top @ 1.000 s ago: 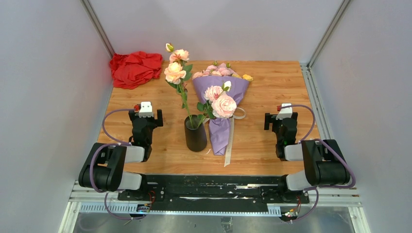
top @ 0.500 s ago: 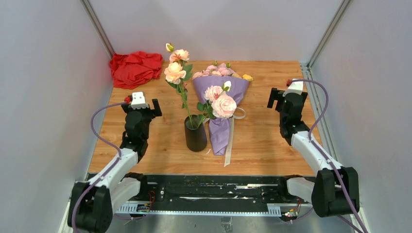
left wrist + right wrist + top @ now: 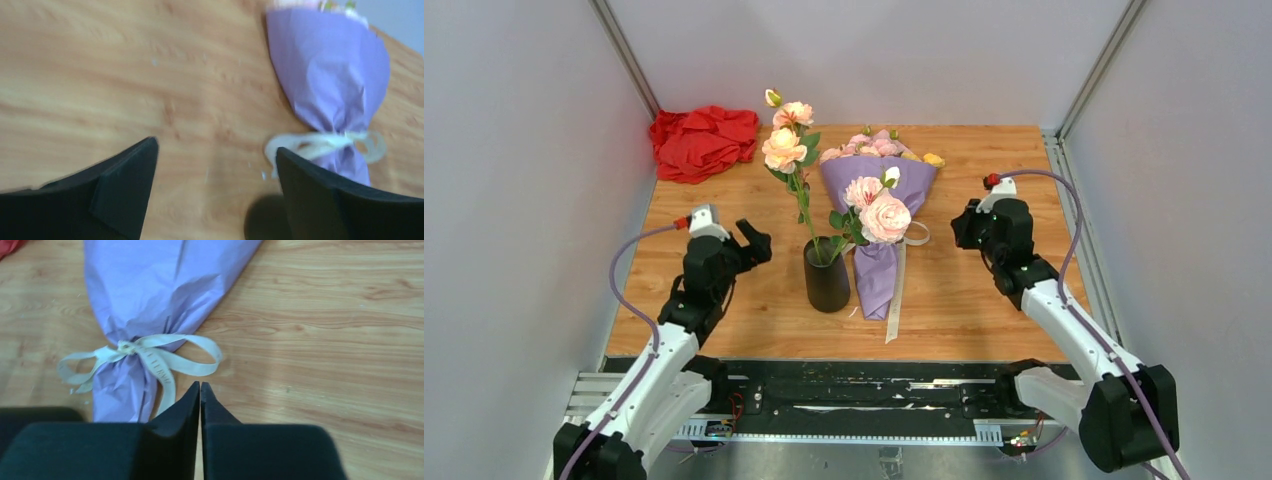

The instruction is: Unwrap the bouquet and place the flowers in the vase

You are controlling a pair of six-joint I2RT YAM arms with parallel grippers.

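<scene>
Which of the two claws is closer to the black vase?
Left. The left gripper hangs open just left of the vase. The right gripper is farther off, beyond the purple bouquet on the vase's right.

Nothing readable in view.
The cream ribbon [image 3: 150, 360] tied round the bouquet [image 3: 150, 285], just ahead and left of the right gripper [image 3: 200, 386], bears faint printed lettering along one tail, too blurred to read.

Lilac-purple paper on the bouquet [image 3: 876, 268] with cream ribbon [image 3: 150, 356], matte black vase [image 3: 827, 282], peach and pink roses [image 3: 784, 148] on green stems [image 3: 804, 207], bright red cloth [image 3: 702, 140], light brown table [image 3: 984, 290] with wood grain.
</scene>
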